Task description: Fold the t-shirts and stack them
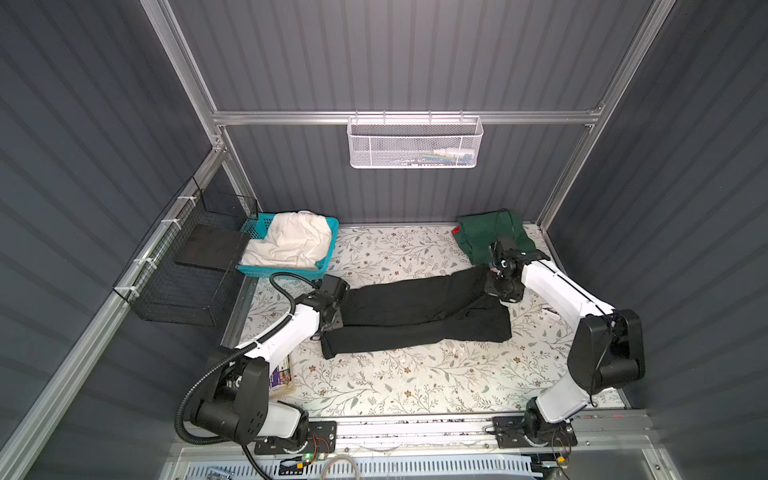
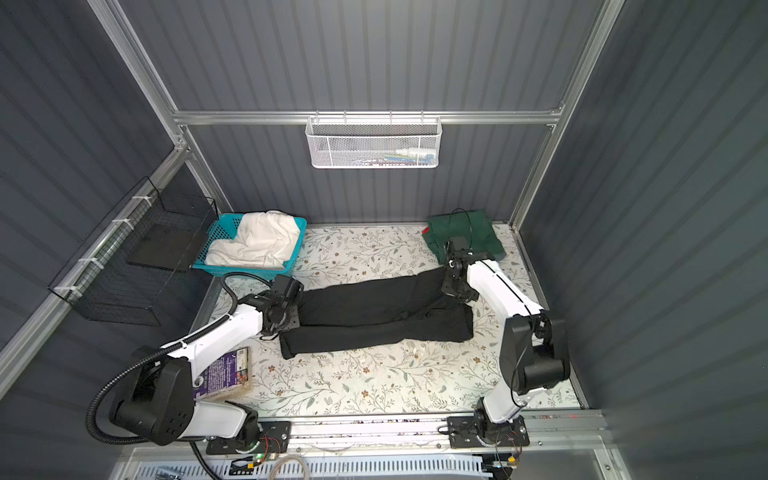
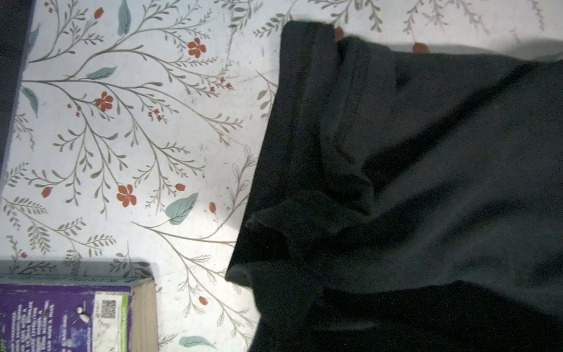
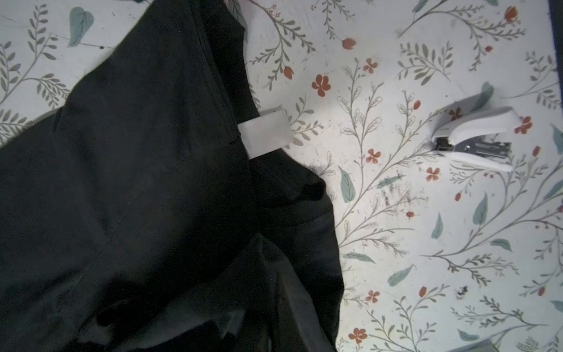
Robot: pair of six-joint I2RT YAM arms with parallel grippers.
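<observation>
Floral table [image 1: 415,382]; black t-shirt [image 1: 415,307] in closed left hand [image 1: 332,321] and closed right hand [image 1: 496,291]

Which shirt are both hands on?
The black t-shirt, stretched across mid-table between the left hand and right hand. The cream-white t-shirt lies bunched in the turquoise basket; the dark green t-shirt sits folded at the far right corner.

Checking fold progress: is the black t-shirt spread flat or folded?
Partly folded: the black t-shirt lies as a long narrow band, one layer doubled lengthwise over another, not yet a compact square.
</observation>
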